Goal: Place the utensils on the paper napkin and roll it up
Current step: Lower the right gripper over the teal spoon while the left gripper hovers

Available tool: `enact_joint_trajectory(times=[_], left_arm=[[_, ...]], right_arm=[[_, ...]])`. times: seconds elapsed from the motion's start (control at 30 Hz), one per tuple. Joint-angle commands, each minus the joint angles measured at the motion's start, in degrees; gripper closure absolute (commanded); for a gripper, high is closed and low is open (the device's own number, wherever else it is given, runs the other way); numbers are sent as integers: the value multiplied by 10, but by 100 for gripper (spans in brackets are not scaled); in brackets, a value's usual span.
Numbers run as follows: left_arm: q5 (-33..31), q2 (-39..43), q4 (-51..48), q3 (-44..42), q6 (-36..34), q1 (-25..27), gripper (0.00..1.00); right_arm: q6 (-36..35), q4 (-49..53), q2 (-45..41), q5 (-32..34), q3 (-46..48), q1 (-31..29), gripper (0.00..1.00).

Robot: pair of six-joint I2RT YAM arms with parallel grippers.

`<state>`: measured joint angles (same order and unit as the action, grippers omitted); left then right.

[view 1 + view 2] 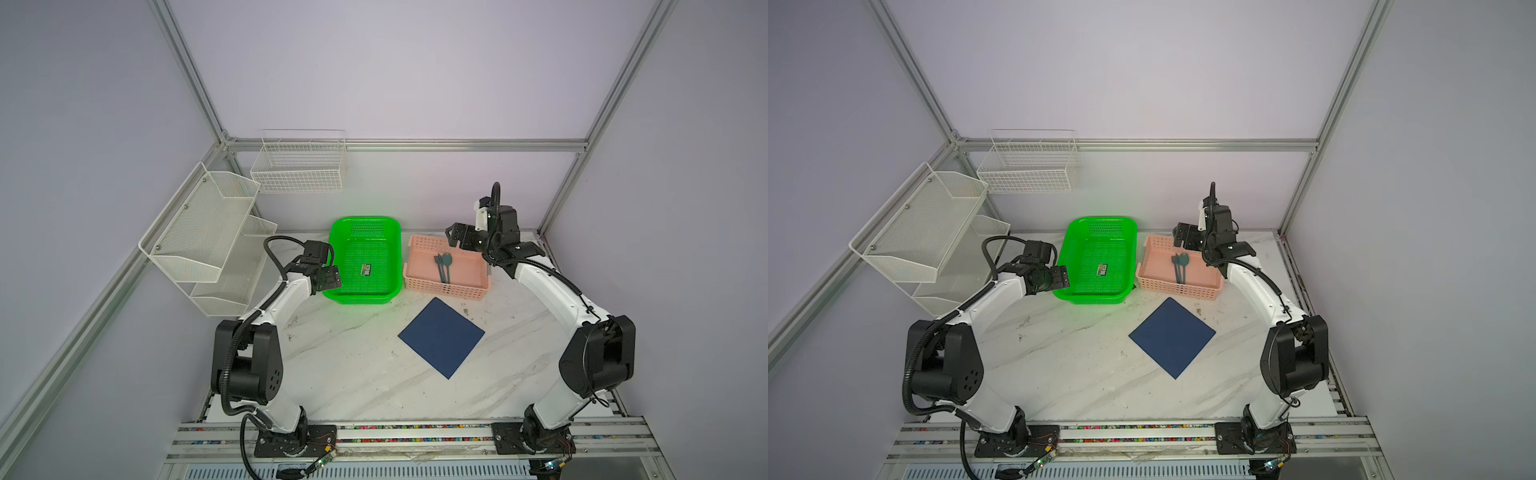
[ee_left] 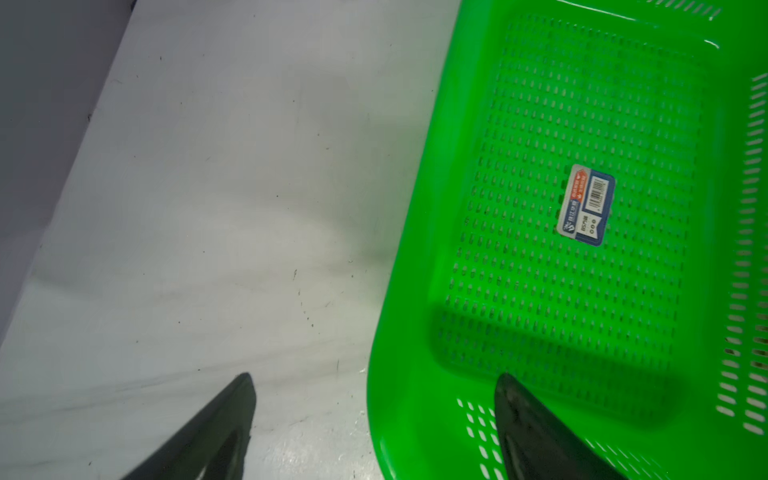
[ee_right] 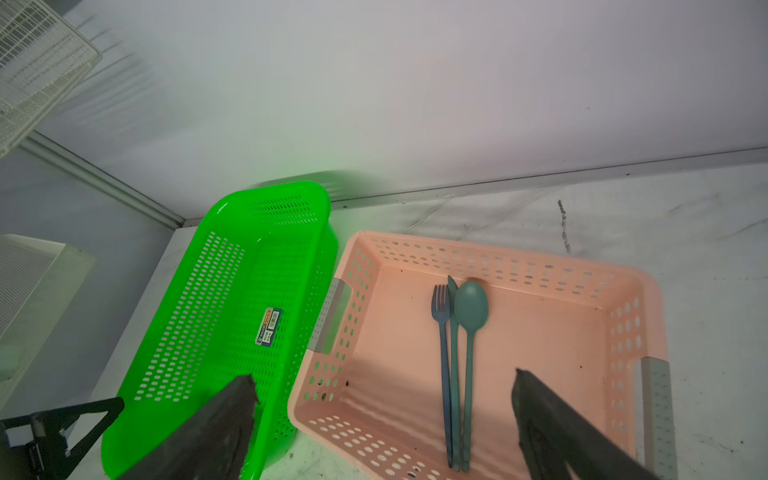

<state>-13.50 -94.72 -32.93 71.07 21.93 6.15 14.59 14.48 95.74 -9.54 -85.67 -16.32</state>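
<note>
The utensils (image 3: pixel 457 365) are found bunched in the pink basket (image 3: pixel 498 257), apart from the paper napkin (image 1: pixel 441 336) — with the right claw (image 3: pixel 384 378) held spread and empty near them, a piece could be missed or the wall struck.

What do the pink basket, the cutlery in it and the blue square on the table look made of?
Pink basket: likely moulded plastic, matte, its walls pierced by regular holes. Utensils: probably plastic too, matte teal-blue, slim one-piece shapes. Paper napkin: seems thin paper, dull navy, lying flat with crisp edges; thin cloth is possible.
</note>
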Motion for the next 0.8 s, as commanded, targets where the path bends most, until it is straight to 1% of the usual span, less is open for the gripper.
enact_joint_trajectory(times=[0.0, 0.07, 0.1, 0.17, 0.33, 0.43, 0.53, 0.57, 0.67, 0.77], left_arm=[[20, -13, 26, 71, 0, -11, 23], [29, -33, 23, 82, 2, -11, 29], [31, -41, 22, 86, 2, -11, 31], [41, -59, 17, 96, 3, -12, 37], [49, -88, 12, 104, 20, -16, 56], [40, -97, 3, 105, 25, -18, 67], [25, -86, -4, 97, 30, -23, 75], [21, -79, -5, 93, 31, -25, 76], [8, -50, -9, 68, 30, -38, 91], [1, -23, -23, 41, 20, -47, 92]], right_arm=[[-22, 35, 7, -12, 3, -1, 3], [-20, 29, 6, -14, 13, -2, 3], [-19, 27, 6, -15, 17, -2, 3], [-18, 23, 6, -15, 21, -3, 3], [-18, 17, 11, -12, 13, -3, 3], [-18, 16, 16, -14, 6, -3, 3], [-18, 11, 20, -16, 5, -3, 3], [-18, 9, 22, -17, 6, -3, 3], [-23, 7, 32, -29, 5, -4, 3], [-25, 26, 57, -16, -12, -4, 3]])
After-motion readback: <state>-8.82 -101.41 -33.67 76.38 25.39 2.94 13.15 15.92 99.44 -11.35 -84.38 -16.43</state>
